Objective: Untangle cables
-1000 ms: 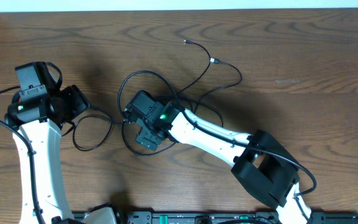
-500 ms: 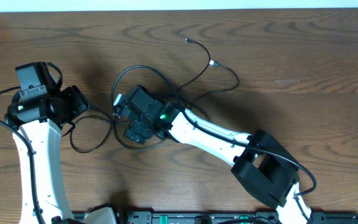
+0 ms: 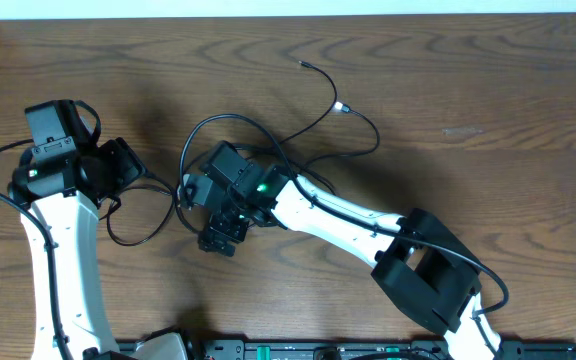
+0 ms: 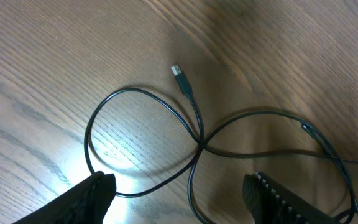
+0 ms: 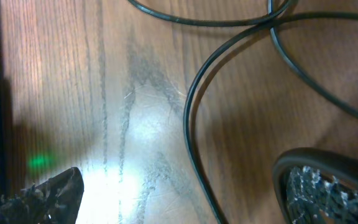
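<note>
Two grippers, both spread wide, neither holding anything.

Right gripper [image 3: 220,238]: nearest the arm bases, low over the table [image 3: 488,90], at the near edge of the tangle. Wrist view shows its fingers [image 5: 328,186] well apart. One black strand of the cables [image 5: 190,124] runs along the wood between them and touches neither. Two more strands cross just beyond.

Left gripper [image 3: 136,172]: off to the left, a little farther back, pointing in toward the tangle. Wrist view shows its fingers [image 4: 95,190] well apart. Just ahead of them two strands cross, and one curls into a loop on the left. A plug [image 4: 177,70] lies loose on the wood past the crossing.

From overhead, a slack loop [image 3: 138,237] lies on the table between the two grippers, close to the left one. More loops bunch around and behind the right wrist, partly hidden under it.

Farther out, two strands trail away toward the back right. One stops at a silvery end [image 3: 340,106]. The other reaches farthest, to a small dark tip [image 3: 303,65], well apart from both grippers.
</note>
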`<state>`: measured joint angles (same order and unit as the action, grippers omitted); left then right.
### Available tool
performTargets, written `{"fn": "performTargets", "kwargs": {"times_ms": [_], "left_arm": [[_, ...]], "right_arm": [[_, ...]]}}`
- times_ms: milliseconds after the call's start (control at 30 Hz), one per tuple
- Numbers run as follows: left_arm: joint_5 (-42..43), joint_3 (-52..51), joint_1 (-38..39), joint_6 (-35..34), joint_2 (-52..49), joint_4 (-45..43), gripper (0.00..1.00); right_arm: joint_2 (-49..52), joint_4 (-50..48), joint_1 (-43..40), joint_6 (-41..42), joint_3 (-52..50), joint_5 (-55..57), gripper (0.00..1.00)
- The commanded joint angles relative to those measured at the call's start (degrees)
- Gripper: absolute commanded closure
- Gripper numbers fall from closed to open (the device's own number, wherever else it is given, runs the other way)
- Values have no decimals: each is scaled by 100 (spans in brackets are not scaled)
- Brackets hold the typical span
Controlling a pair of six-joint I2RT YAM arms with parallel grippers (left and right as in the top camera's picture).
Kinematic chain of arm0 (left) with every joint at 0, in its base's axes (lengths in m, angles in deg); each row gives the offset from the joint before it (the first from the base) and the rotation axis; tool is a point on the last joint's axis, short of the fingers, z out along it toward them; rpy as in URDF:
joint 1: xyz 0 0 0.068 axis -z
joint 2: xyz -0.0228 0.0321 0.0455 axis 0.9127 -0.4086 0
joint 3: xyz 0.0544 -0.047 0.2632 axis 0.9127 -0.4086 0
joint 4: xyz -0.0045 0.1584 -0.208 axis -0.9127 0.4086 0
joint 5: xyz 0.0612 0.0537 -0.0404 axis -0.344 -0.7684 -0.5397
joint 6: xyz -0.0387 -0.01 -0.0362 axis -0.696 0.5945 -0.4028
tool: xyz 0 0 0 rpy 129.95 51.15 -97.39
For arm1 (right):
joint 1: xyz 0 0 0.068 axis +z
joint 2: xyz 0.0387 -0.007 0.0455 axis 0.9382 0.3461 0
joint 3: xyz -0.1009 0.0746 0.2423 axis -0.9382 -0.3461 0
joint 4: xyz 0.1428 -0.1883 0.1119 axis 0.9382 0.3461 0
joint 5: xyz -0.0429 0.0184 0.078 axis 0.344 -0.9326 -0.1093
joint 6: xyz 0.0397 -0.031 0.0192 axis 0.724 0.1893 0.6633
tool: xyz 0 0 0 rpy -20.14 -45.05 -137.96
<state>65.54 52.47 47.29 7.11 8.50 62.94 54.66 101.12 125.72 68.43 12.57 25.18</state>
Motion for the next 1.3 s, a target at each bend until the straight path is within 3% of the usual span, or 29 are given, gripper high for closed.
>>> {"fn": "performTargets", "kwargs": {"times_ms": [0,533,1267], "left_arm": [[-118,-33,-15,-26,28,17,29],[-109,-33,-15,-26,28,17,29],[-2,-33,-15,-26,28,87,29]], "right_arm": [[76,-9,4,-17,-72,-173,2],[490,-492,7,-20,-407,-212,1],[678,-295,66,-195,-407,-153,1]]}}
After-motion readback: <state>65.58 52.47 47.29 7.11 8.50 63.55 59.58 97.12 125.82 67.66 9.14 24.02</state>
